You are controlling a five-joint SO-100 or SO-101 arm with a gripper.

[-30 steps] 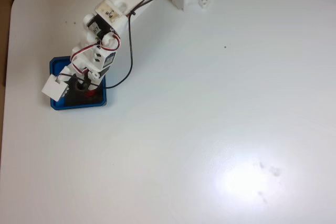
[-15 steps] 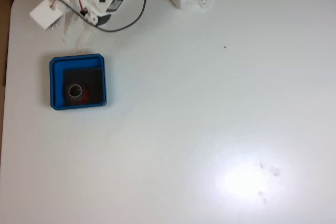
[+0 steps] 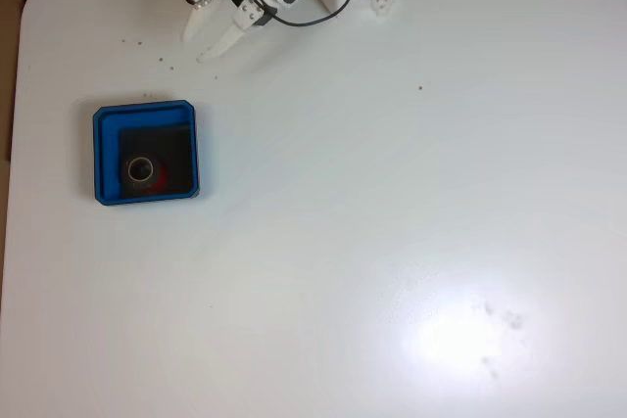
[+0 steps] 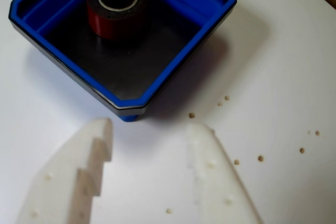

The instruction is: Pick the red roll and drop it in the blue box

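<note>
Red roll (image 3: 141, 170) upright on the black floor of the blue box (image 3: 108, 119), left-middle of the fixed view; in the wrist view, top centre (image 4: 114, 4) inside the box (image 4: 207, 11). Pincer (image 3: 208, 41) at upper left of the fixed view, well apart from the box, partly open (image 4: 152, 129), holding nothing. White bench (image 3: 392, 242), dark crumbs (image 4: 260, 157) scattered lower right.

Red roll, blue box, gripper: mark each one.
red roll (image 4: 100, 20): wrist view, red side wall.
blue box (image 4: 202, 31): wrist view, right rim.
gripper (image 3: 202, 43): fixed view, between its spread fingertips.
</note>
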